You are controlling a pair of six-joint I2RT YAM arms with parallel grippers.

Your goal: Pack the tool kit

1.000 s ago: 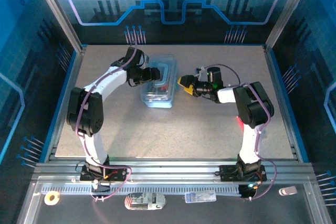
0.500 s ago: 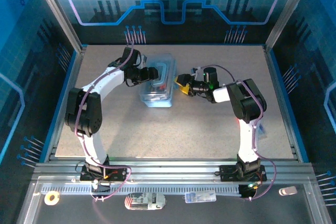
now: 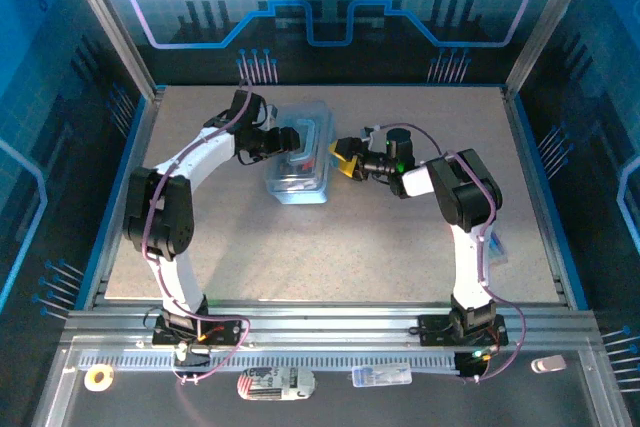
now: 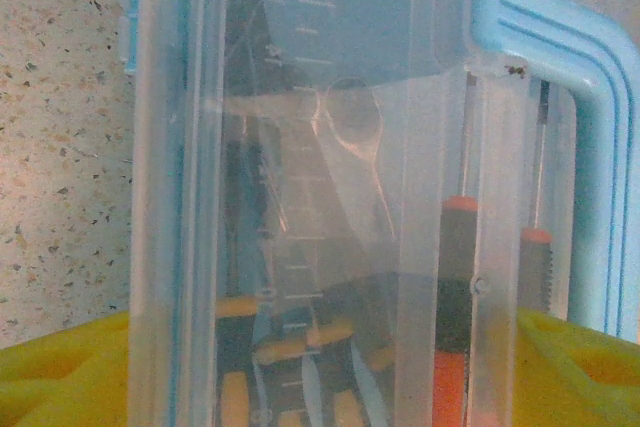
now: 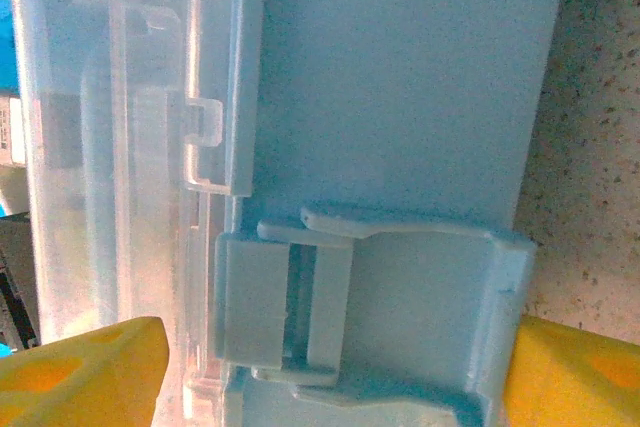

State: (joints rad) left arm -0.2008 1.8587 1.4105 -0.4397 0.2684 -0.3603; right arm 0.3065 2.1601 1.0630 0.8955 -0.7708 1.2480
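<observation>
The tool kit [image 3: 298,169] is a translucent pale-blue box, lid down, at the table's back centre. My left gripper [image 3: 291,139] reaches over its left side by the blue handle [image 4: 600,137]. Its yellow fingertips [image 4: 60,377] stand open at either side of the lid. Through the lid I see screwdrivers with orange-and-black handles [image 4: 455,307]. My right gripper [image 3: 344,159] sits against the box's right side, open. The box's latch [image 5: 300,307] lies between its yellow fingertips [image 5: 580,377], which stand apart from it.
The speckled table [image 3: 350,247] has free room in front of the box. Metal frame posts [image 3: 130,57] and blue walls ring the table. A tape roll [image 3: 98,377] and small items lie on the front rail below the arm bases.
My right gripper has moved left, up against the box's right side. The left gripper and the box have barely shifted.
</observation>
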